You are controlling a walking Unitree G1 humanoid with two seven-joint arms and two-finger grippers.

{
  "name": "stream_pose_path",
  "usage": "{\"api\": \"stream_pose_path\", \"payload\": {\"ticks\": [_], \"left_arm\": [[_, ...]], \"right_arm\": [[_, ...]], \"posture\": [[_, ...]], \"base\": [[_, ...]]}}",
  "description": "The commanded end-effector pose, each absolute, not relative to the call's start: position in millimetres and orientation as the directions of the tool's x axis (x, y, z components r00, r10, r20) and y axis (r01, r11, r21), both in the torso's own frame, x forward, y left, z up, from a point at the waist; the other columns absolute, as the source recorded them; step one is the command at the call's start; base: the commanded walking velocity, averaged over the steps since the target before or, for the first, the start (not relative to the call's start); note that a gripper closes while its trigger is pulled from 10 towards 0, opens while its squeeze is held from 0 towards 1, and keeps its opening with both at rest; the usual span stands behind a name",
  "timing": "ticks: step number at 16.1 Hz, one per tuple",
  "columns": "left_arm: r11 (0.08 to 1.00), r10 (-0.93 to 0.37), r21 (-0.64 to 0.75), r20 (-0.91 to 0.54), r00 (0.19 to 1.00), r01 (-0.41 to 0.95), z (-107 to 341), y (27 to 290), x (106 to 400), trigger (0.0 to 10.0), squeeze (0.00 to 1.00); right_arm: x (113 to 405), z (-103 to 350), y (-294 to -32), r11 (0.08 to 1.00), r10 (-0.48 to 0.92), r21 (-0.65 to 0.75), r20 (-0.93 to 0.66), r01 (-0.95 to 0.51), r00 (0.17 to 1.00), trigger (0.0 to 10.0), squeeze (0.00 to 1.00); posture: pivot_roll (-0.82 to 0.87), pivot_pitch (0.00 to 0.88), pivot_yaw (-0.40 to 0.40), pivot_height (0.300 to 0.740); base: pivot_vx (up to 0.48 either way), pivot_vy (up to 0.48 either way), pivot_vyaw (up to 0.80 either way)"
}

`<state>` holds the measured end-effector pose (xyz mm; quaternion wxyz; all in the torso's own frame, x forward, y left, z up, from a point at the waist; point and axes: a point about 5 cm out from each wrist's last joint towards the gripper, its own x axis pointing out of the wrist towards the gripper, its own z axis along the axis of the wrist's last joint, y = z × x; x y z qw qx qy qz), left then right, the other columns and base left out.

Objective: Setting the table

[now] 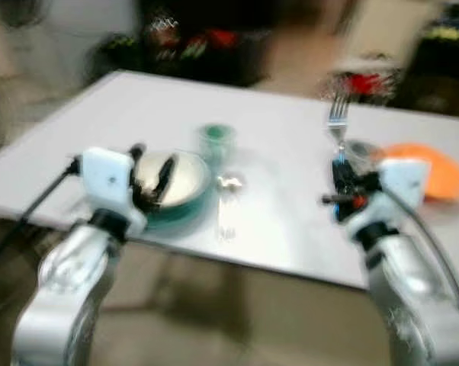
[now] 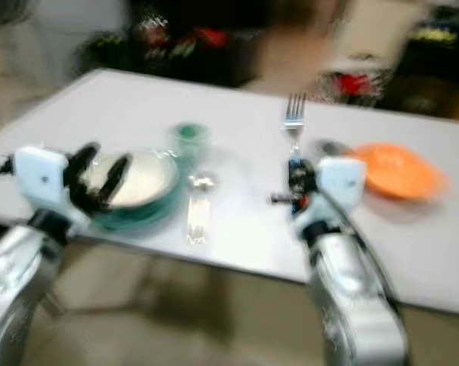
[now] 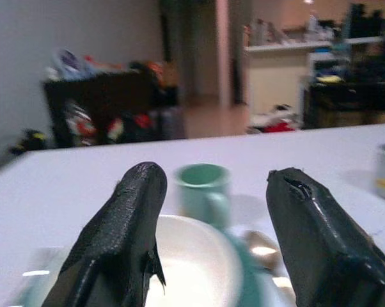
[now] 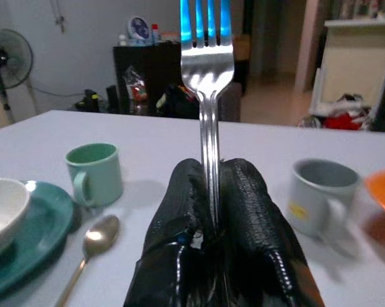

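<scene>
Fork (image 4: 207, 70) is clamped upright, tines up, in the right end effector (image 4: 212, 185) above the bench (image 1: 283, 221). Left end effector (image 3: 215, 211), fingers apart, is held before the bowl (image 3: 192, 268).

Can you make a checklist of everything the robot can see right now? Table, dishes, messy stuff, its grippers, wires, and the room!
Surface: white table, bare near the far edge.
Job's things: fork held upright; white bowl on a teal plate; spoon lying beside the plate; green mug and grey mug standing upright; orange bowl on the robot's right.
Clutter: nothing seen on the table.
Grippers: right gripper shut on the fork handle; left gripper open, above the bowl.
Cables: black cable running off the left wrist.
Surroundings: dark shelf with jumbled things, standing fan, cream counter; head views are blurred.
</scene>
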<state>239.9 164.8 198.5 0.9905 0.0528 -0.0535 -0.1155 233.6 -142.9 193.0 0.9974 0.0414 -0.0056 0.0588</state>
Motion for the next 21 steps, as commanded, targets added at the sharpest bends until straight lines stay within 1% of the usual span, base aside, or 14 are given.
{"api": "stream_pose_path", "payload": {"ticks": [1, 2, 3, 4, 5, 9, 11, 13, 15, 17, 21], "left_arm": [[0.964, -0.251, 0.116, 0.099, 0.963, 0.240, 199.0, 160.7, 238.8, 10.0, 0.00], [0.964, -0.251, 0.114, 0.096, 0.963, 0.240, 198.2, 160.4, 239.2, 10.0, 0.00], [0.964, -0.251, 0.112, 0.092, 0.964, 0.241, 196.6, 160.0, 239.5, 10.0, 0.00], [0.965, -0.251, 0.095, 0.086, 0.964, 0.242, 194.9, 159.3, 239.5, 10.0, 0.00], [0.966, -0.249, 0.087, 0.075, 0.966, 0.243, 192.2, 158.7, 239.7, 10.0, 0.00], [0.953, -0.288, 0.115, 0.043, 0.957, 0.282, 186.0, 154.3, 239.9, 10.0, 0.00], [0.951, -0.292, 0.114, 0.041, 0.955, 0.286, 185.5, 155.1, 241.5, 10.0, 0.00], [0.930, -0.349, 0.127, 0.020, 0.937, 0.344, 183.7, 153.5, 242.2, 10.0, 0.00], [0.902, -0.412, 0.143, 0.002, 0.911, 0.408, 182.1, 152.2, 242.4, 10.0, 0.00], [0.886, -0.443, 0.150, -0.008, 0.897, 0.439, 181.8, 152.8, 243.5, 10.0, 0.00], [0.823, -0.556, 0.115, -0.035, 0.830, 0.556, 177.0, 143.7, 235.3, 10.0, 0.00]], "right_arm": [[235.3, 196.0, -146.2, 0.991, 0.107, 0.075, 0.019, -0.108, 0.994, 10.0, 0.00], [236.6, 195.1, -147.0, 0.991, 0.112, 0.069, 0.009, -0.112, 0.994, 10.0, 0.00], [239.9, 191.9, -149.1, 0.992, 0.121, 0.051, -0.028, -0.119, 0.992, 10.0, 0.00], [242.8, 189.5, -151.2, 0.991, 0.128, 0.042, -0.051, -0.126, 0.990, 10.0, 0.00], [247.8, 183.1, -156.8, 0.993, 0.119, -0.002, -0.110, -0.120, 0.987, 10.0, 0.00], [267.3, 176.6, -185.2, 0.994, 0.033, -0.096, -0.214, -0.055, 0.976, 10.0, 0.00], [273.3, 174.3, -192.9, 0.990, 0.012, -0.130, -0.269, -0.049, 0.963, 10.0, 0.00], [275.3, 167.4, -198.1, 0.983, -0.047, -0.183, -0.339, -0.017, 0.939, 10.0, 0.00], [275.3, 163.2, -201.9, 0.982, -0.086, -0.187, -0.375, 0.015, 0.923, 10.0, 0.00], [272.2, 161.0, -203.9, 0.986, -0.114, -0.158, -0.400, 0.054, 0.909, 10.0, 0.00], [259.9, 159.1, -205.7, 0.980, -0.190, -0.137, -0.428, 0.145, 0.883, 10.0, 0.00]], "posture": [[-0.09, 0.003, 0.015, 0.740], [-0.09, 0.003, 0.015, 0.740], [-0.09, 0.006, 0.017, 0.740], [-0.09, 0.006, 0.018, 0.740], [-0.09, 0.006, 0.021, 0.740], [-0.09, 0.007, 0.025, 0.740], [-0.09, 0.007, 0.026, 0.740], [-0.08, 0.006, 0.021, 0.740], [-0.08, 0.005, 0.019, 0.740], [-0.09, 0.006, 0.019, 0.740], [-0.10, 0.011, 0.023, 0.740]], "base": [[0.000, -0.480, -0.80], [0.000, -0.480, -0.80], [0.000, -0.480, 0.00], [0.000, 0.000, 0.00], [0.000, 0.000, 0.00], [0.000, 0.000, 0.00], [0.000, 0.000, 0.00], [0.000, 0.000, 0.00], [0.000, 0.000, 0.00], [0.000, 0.000, 0.00], [0.000, 0.000, 0.00]]}}
